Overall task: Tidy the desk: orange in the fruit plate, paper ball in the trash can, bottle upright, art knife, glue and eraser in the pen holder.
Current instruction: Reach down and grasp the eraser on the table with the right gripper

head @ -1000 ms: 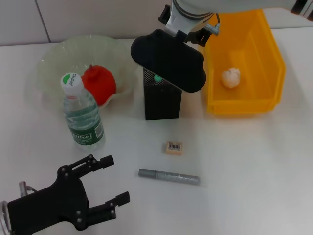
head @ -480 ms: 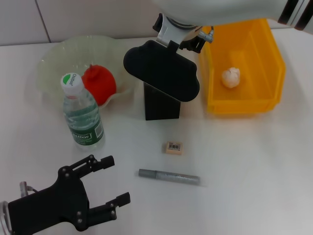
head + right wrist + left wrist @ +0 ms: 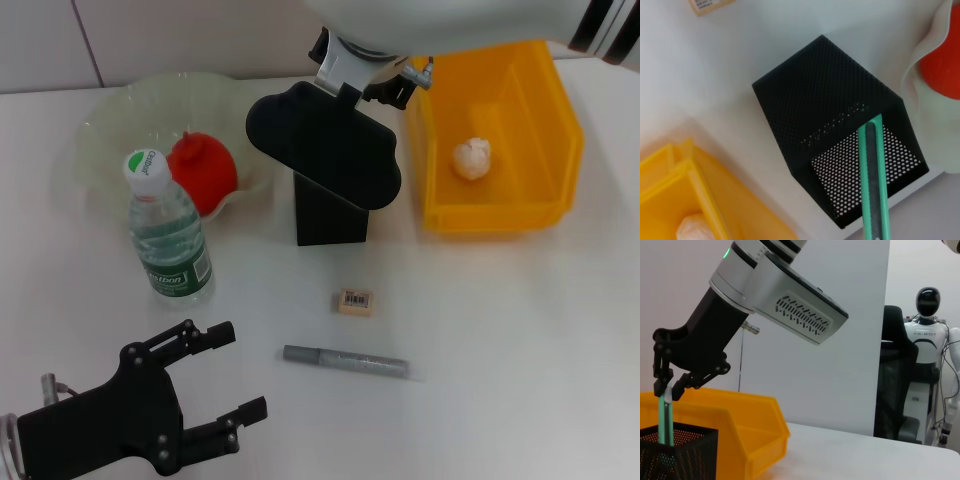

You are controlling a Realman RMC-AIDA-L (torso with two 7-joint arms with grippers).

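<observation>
My right gripper (image 3: 666, 388) hangs over the black mesh pen holder (image 3: 331, 217), shut on the top of the mint-green art knife (image 3: 874, 175). The knife's lower end is inside the holder's mouth. In the head view the arm's black wrist housing (image 3: 325, 145) hides the knife. The orange (image 3: 203, 172) lies in the pale green fruit plate (image 3: 110, 130). The bottle (image 3: 168, 235) stands upright in front of the plate. On the desk lie the beige eraser (image 3: 356, 300) and the grey glue (image 3: 345, 360). The paper ball (image 3: 472, 158) rests in the yellow trash can (image 3: 545, 120). My left gripper (image 3: 240, 368) sits open at the front left.
The trash can stands right beside the pen holder, and the fruit plate's wavy rim (image 3: 920, 95) almost touches the holder's other side. A white humanoid robot (image 3: 927, 355) and a chair stand far behind the desk.
My right gripper has shifted slightly left over the pen holder. The green knife end, visible under it a second ago in the head view, is now hidden. The left arm barely moved.
</observation>
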